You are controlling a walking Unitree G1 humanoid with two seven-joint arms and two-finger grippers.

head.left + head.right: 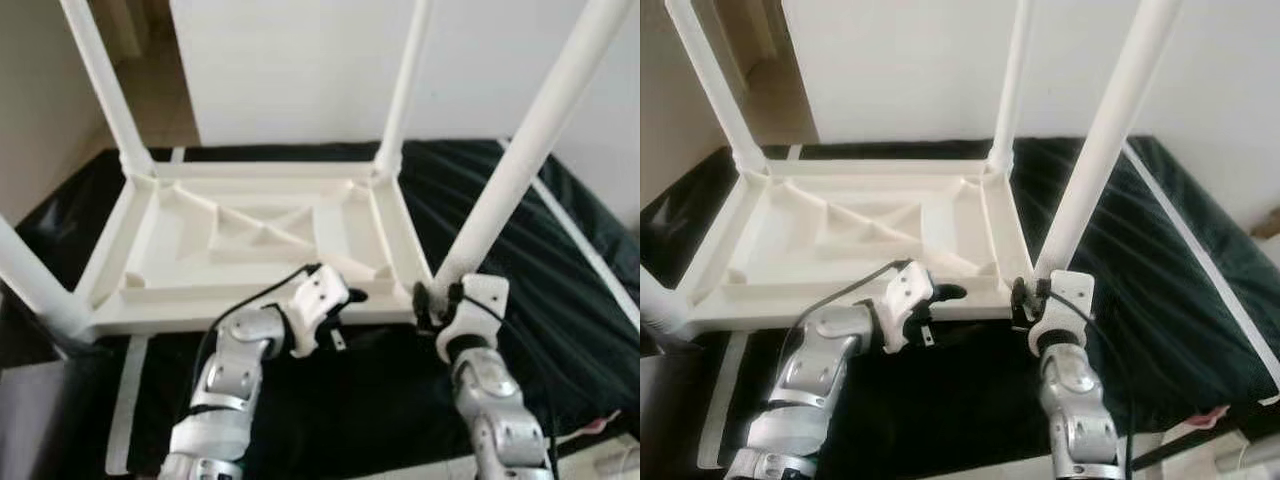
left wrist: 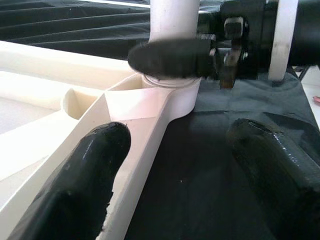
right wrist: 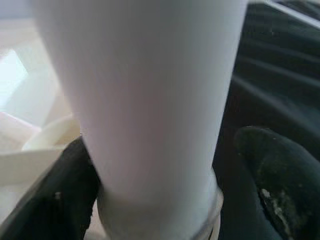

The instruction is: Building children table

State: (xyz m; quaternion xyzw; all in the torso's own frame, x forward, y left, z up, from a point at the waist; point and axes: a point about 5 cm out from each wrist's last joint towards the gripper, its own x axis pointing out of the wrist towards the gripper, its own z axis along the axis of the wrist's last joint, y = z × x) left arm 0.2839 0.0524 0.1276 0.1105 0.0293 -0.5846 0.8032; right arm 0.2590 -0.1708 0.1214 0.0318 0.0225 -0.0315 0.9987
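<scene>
Left eye view, white table [image 1: 250, 240] upside down, right fingers [image 3: 277, 172] open around its leg [image 1: 520, 160], left fingers [image 2: 80, 185] parted

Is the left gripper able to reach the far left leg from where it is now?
Probably not: the left gripper sits at the tabletop's near rim, and the far left leg stands across the whole upturned top.

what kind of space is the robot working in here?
Probably a room in a home, used as an assembly spot. An upturned white plastic children's table lies on a black cloth, its legs pointing up, beside a plain white wall. The right gripper is at the base of one leg.
</scene>
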